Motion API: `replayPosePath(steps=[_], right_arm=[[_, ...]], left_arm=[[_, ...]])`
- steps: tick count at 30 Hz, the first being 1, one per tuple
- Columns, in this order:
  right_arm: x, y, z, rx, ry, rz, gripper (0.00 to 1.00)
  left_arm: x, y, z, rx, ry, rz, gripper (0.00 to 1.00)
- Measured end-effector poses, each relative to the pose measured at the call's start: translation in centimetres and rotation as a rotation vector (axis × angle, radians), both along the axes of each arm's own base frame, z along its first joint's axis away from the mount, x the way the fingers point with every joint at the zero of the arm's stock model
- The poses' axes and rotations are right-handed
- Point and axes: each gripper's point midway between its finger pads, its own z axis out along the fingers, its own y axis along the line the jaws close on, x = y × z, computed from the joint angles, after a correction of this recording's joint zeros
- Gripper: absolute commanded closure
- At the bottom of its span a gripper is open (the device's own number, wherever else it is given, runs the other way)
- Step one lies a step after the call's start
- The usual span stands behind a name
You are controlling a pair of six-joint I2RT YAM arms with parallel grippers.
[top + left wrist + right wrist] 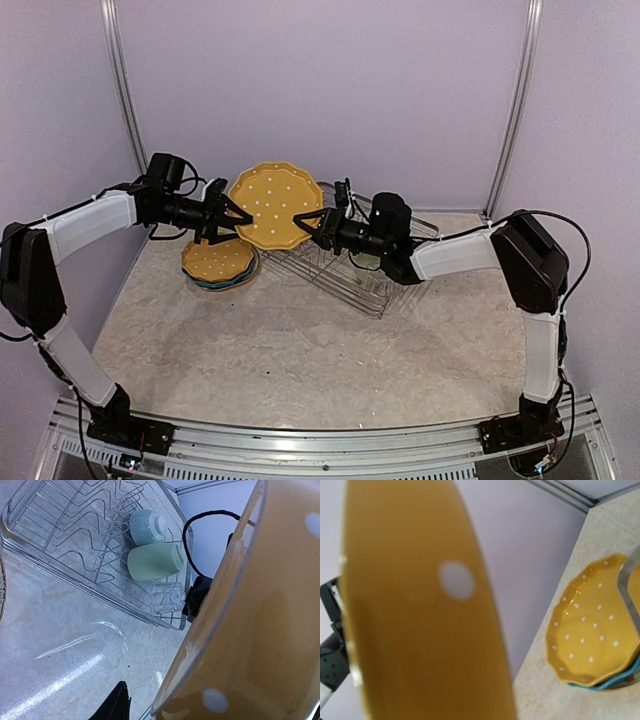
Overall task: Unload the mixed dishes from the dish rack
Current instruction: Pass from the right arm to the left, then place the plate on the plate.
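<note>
An orange white-dotted scalloped plate (277,205) is held upright in the air between my two grippers, left of the dish rack (350,272). My right gripper (320,228) grips its right lower rim; its fingers are hidden behind the plate (415,610) in the right wrist view. My left gripper (224,216) is open at the plate's left rim, one black finger (116,705) apart from the plate (260,630). A second orange plate (218,260) lies on the table on top of the blue plate (610,684). The rack (30,540) holds the light-blue bowl (147,526), green mug (155,561) and clear glass (167,596). The cream plate is partly visible beneath the blue plate.
The purple back wall and metal frame posts (122,70) stand close behind the held plate. The plate stack (592,640) sits near the table's far left corner. The right arm (450,255) reaches over the rack's right end.
</note>
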Motion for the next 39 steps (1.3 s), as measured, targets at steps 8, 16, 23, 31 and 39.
replayPosePath(steps=[8,16,23,31,39], right_arm=[[0.0,0.4,-0.5,-0.028,0.01,-0.006,1.0],[0.2,0.3,-0.6,-0.034,0.013,-0.021,0.58],[1.1,0.1,-0.3,-0.058,-0.057,-0.072,0.3],[1.6,-0.5,0.5,-0.092,-0.105,-0.126,0.24],[1.3,-2.1,4.2,-0.098,-0.19,-0.194,0.23]], left_arm=[[0.4,0.3,-0.3,0.031,-0.034,0.01,0.88],[0.4,0.4,-0.5,0.042,-0.045,0.006,1.0],[0.8,2.2,-1.3,0.048,0.04,0.073,1.0],[3.4,8.4,-3.2,0.091,0.124,0.287,1.0],[5.2,18.7,-6.0,0.139,0.282,0.615,1.0]])
